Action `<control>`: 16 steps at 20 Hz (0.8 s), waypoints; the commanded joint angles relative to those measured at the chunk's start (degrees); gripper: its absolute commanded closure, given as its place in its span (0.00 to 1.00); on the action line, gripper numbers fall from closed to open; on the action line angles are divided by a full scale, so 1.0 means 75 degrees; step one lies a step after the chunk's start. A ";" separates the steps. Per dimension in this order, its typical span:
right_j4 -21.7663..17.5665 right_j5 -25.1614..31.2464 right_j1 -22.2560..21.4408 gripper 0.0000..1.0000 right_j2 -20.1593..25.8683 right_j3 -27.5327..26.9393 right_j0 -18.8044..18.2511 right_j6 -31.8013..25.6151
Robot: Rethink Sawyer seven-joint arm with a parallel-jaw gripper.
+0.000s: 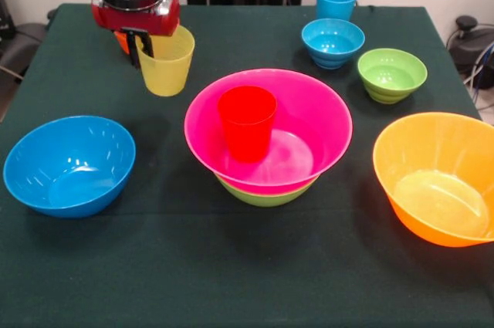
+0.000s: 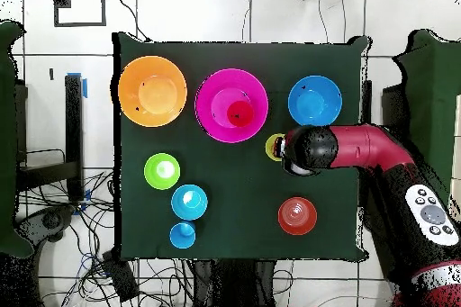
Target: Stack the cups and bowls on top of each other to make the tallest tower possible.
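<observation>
Gripper (image 1: 145, 52) closed over the yellow cup's (image 1: 166, 62) rim, lifted off the surface (image 1: 255, 266) — we judge the carry underway, and next we must bring it over the red cup (image 1: 247, 121) in the pink bowl (image 1: 309, 112).

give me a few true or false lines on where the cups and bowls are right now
1. The red cup stands inside the pink bowl. True.
2. The pink bowl sits on a green bowl. True.
3. The yellow cup lies tipped over in the big blue bowl. False: it is upright at the pincer, outside that bowl.
4. The light blue cup is stacked in the large orange bowl. False: it stands alone on the table, behind the small blue bowl.
5. The large orange bowl is empty. True.
</observation>
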 commanded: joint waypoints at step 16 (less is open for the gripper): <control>0.1103 0.0722 -0.1240 1.00 0.0246 0.0551 0.1002 -0.0306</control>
